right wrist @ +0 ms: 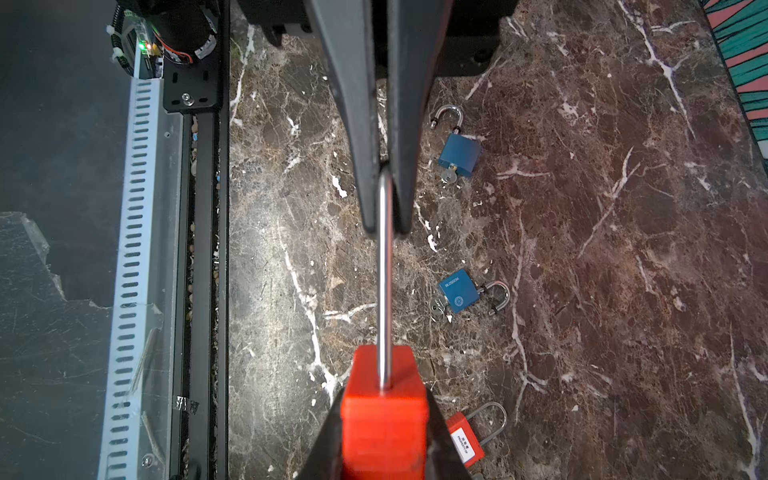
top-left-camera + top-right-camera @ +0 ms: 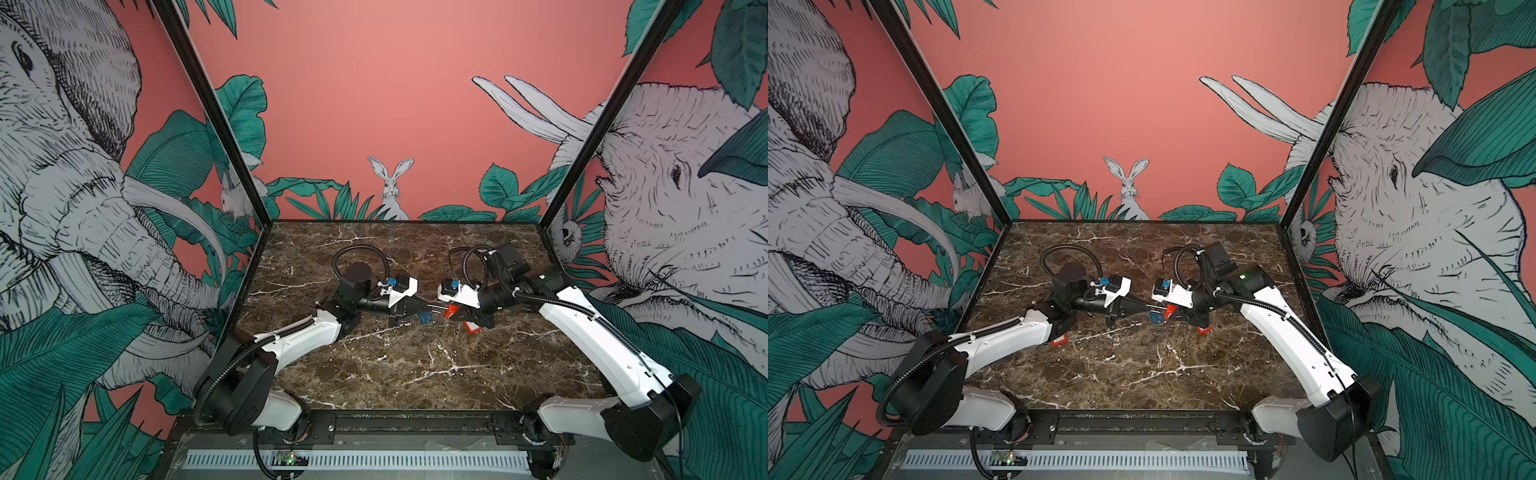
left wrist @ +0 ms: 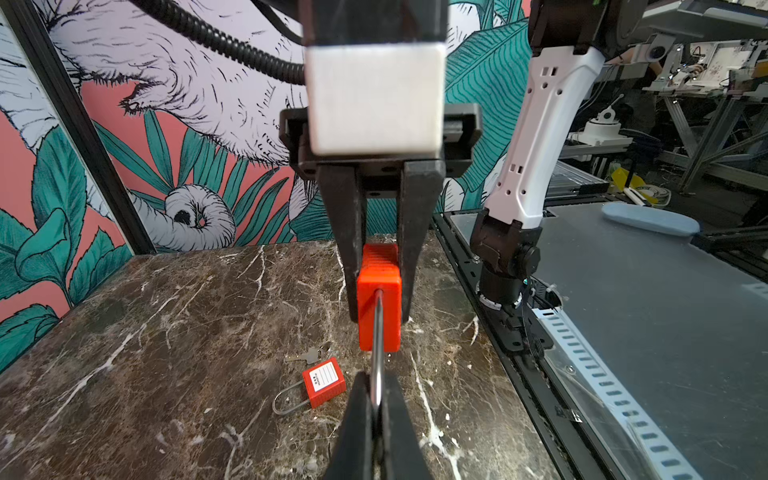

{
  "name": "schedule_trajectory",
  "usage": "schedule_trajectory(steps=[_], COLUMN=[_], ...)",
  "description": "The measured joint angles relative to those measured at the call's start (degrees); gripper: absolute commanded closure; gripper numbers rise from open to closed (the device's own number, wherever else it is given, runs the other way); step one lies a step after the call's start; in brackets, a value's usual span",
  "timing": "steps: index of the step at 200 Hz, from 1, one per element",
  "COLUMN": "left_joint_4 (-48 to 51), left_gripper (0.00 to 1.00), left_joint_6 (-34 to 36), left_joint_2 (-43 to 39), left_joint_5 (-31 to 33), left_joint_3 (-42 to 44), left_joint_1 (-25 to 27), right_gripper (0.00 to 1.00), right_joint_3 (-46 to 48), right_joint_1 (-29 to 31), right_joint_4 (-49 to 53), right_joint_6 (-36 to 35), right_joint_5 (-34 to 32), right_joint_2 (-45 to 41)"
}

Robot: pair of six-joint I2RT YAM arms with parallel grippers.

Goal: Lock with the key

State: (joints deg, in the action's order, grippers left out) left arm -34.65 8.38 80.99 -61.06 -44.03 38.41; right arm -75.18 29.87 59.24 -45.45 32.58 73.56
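Note:
A red padlock (image 3: 379, 307) (image 1: 384, 424) hangs above the marble table (image 2: 374, 374), held between both arms. My left gripper (image 3: 376, 386) (image 2: 430, 306) is shut on the end of its long silver shackle (image 1: 385, 282). My right gripper (image 1: 384, 399) (image 2: 453, 311) is shut on the red body, a finger on each side. A loose silver key (image 3: 309, 355) lies on the table beside a second red padlock (image 3: 324, 382) (image 1: 465, 440). The held lock's keyhole end is hidden.
Two blue padlocks (image 1: 457, 293) (image 1: 459, 153) lie on the marble with open shackles and keys in them. In a top view, another red padlock (image 2: 1060, 341) shows by the left forearm. Patterned walls enclose the table on three sides; a black rail (image 2: 415, 419) runs along the front edge.

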Motion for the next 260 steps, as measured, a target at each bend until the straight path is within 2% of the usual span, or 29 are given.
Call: schedule_trajectory(steps=[83, 137, 157, 186, 200, 220, 260], left_joint_4=[-1.3, -5.8, -6.6, -7.3, -7.6, -8.6, -9.5], left_gripper=[1.0, 1.0, 1.0, 1.0, 1.0, 1.0, 1.0], left_joint_6=[-1.2, -3.1, -3.4, -3.8, -4.3, -5.2, -5.9], left_joint_2=[3.2, 5.6, 5.6, 5.6, 5.6, 5.6, 5.6], left_joint_5=[0.3, 0.3, 0.5, 0.9, 0.9, 0.8, 0.7], left_joint_3=[-0.5, -0.4, 0.0, 0.0, 0.0, 0.0, 0.0], left_joint_1=[2.3, 1.9, 1.9, 2.1, 2.3, 2.1, 0.0], right_gripper=[0.93, 0.92, 0.85, 0.54, 0.44, 0.4, 0.39], right_joint_3=[2.5, 3.7, 3.7, 3.6, 2.9, 0.7, -4.8], right_joint_1=[1.4, 1.4, 1.4, 1.5, 1.4, 0.1, -5.6], right_joint_4=[-2.2, -4.5, -4.5, -5.4, -5.5, -2.4, 5.0], right_joint_6=[0.9, 3.7, 3.7, 2.6, 1.4, -0.5, -2.7], right_joint_5=[-0.8, -2.1, -2.2, -1.9, -1.2, -0.3, 1.9], right_joint_2=[-0.5, -0.7, -0.7, -0.8, -0.8, -0.8, -4.2])
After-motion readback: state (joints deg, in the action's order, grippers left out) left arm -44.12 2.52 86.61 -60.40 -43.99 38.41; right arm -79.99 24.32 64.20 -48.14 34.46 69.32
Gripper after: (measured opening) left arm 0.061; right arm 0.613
